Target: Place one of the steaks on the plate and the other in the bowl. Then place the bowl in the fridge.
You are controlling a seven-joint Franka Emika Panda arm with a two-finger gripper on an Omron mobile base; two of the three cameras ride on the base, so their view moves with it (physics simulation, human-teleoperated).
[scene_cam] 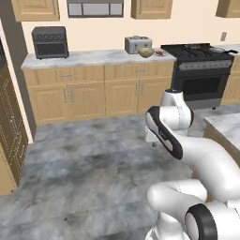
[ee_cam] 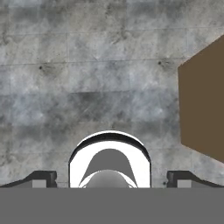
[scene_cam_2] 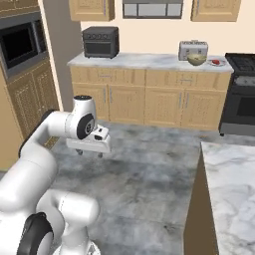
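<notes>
Step in hand, judged: approach only. No steak on the plate or in the bowl yet as far as can be told; base parked on the grey mottled stone floor [scene_cam: 84, 164], well apart from the far marbled-white surface [scene_cam: 89, 58] over the light wooden cabinets.

Left to right along that surface, left base view: black boxy toaster oven [scene_cam: 50, 42]; silver two-slot toaster [scene_cam: 137, 44]; wide rounded tan-yellow bowl [scene_cam: 146, 52] just in front of the toaster; small bright red flat piece [scene_cam: 160, 53] just beside the bowl to the right, taken for one steak, lying on something pale, possibly the plate, too small to tell. Second steak not made out. Black gas stove [scene_cam: 199, 70] next along.

Next move, judged: drive base forward toward the bowl end of the surface, then raise the arm over the red piece. Fridge not identified here; location to be found later.

Arm pose: folded, elbow raised, wrist turned down, hand pointing at the floor. White two-finger pincer [scene_cam_2: 90, 151] hanging low over the floor, seen clearly in right base view. Dark fingertips [ee_cam: 43, 178] at the far corners of the hand view: jaws spread wide, nothing between them, nothing held. Brown cabinet side [ee_cam: 203, 109] at right of hand view.
</notes>
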